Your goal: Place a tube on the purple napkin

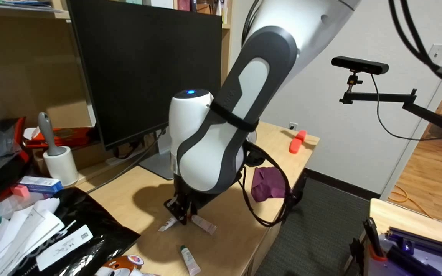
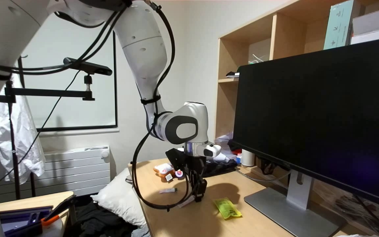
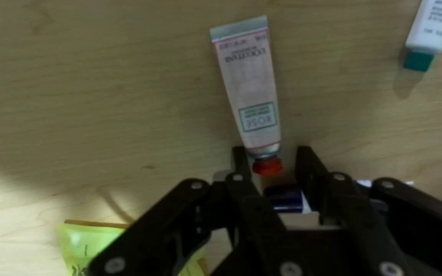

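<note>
Fingers [image 3: 306,165] of the gripper [image 3: 271,155] stand on either side of the red cap [image 3: 267,166] of the rose tube [image 3: 248,84]. Tube legend: "L'OCCITANE" near the crimped end, "ROSE" in a bordered box toward the cap; finer print is illegible. The rose tube lies on a wood-grain table [image 1: 225,253]. In an exterior view, the purple napkin [image 1: 269,184] lies beyond and to the right of it, well apart; a monitor [image 1: 148,69] stands beyond it to the left, with a pale wall [image 1: 317,103] farther back. Finger state: moderately spread; a visible gap separates one finger from the cap; whether the other touches the tube cannot be determined.
</note>
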Motion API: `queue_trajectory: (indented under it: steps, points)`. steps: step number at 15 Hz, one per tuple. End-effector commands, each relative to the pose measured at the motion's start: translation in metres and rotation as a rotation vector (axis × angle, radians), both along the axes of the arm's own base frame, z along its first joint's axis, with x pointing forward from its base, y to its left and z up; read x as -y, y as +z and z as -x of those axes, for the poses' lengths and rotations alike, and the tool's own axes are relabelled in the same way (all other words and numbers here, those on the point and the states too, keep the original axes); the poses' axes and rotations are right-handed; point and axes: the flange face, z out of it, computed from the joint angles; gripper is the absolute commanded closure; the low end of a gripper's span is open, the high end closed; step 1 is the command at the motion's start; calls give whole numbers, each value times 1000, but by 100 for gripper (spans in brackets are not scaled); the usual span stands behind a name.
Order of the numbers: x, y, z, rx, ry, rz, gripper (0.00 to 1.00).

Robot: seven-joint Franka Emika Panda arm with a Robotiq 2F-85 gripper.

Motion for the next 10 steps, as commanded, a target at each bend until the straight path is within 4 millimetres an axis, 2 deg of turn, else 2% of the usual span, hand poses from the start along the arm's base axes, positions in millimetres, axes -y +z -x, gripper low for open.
queue_trajectory:
  steps: [1, 2, 3, 5, 9, 10]
  points:
    - [10, 11, -3, 11, -12, 3, 90]
    - [19, 19, -2, 1, -21, 17, 93]
    - [24, 23, -2, -3, -29, 25, 93]
    - [45, 43, 2, -5, -58, 35, 89]
    - [94, 90, 0, 13, -148, 72, 89]
    - [112, 105, -4, 20, -184, 72, 89]
